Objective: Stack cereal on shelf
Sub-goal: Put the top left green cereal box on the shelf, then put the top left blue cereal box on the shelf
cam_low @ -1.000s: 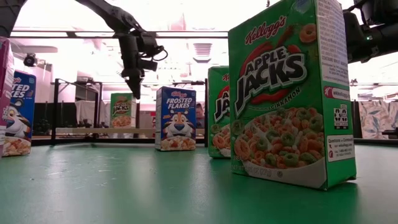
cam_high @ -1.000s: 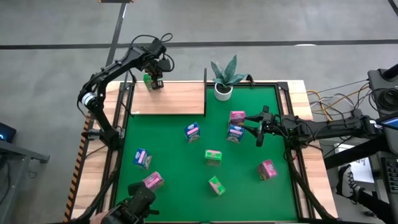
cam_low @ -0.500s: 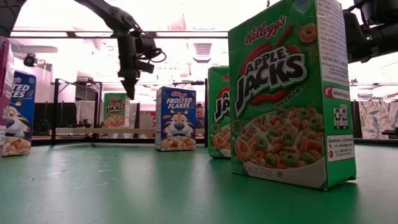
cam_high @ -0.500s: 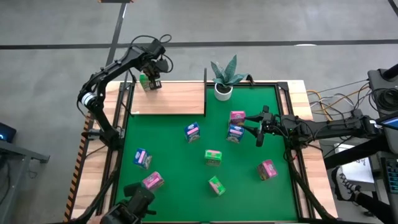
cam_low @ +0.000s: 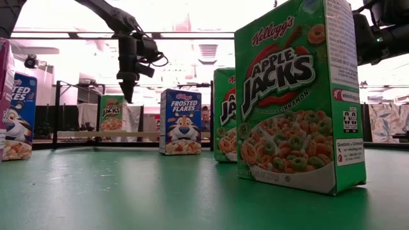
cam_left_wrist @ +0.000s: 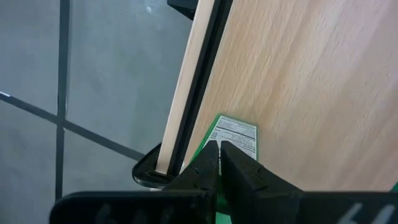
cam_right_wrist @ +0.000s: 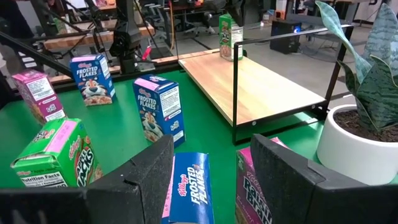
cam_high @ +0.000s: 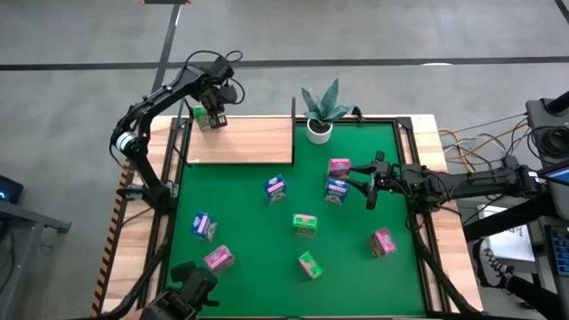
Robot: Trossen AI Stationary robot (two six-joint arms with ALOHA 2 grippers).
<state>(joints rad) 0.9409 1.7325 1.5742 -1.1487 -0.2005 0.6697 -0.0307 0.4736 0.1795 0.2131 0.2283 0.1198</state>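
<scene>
Start at your left end effector (cam_high: 215,116): it hangs over the far left corner of the shelf (cam_high: 253,142), fingers clenched together with nothing between them. Just beneath and beside its tip stands a green cereal carton (cam_high: 204,117), upright on the light-wood board close to the black edge rail. In the left wrist view the carton's white nutrition panel (cam_left_wrist: 235,138) shows past the closed fingertips (cam_left_wrist: 219,163), which are clear of the box. Tucking it into that corner looks deliberate: it leaves the rest of the board bare for the cartons that remain.

Moving right, eight more lie on the green desk (cam_high: 240,222), well short of the shelf: a blue-and-white one (cam_high: 203,226) and a pink one (cam_high: 219,258) far from either end effector, another blue-and-white carton (cam_high: 275,188) mid-desk, two green ones (cam_high: 304,225) (cam_high: 309,264) further on, a pink one (cam_high: 382,241) off to the right, and two in front of your right end effector.

Your right end effector (cam_high: 353,186) reaches in low from the right with its fingers partly open, empty. Directly ahead of it a pink carton (cam_high: 339,167) and a blue Frosted Flakes carton (cam_high: 336,190) stand side by side, touching or nearly so; the right wrist view shows both just beyond its fingers (cam_right_wrist: 140,180). That pose reads as lined up for the next pick. The potted plant (cam_high: 320,111) sits beyond them.
</scene>
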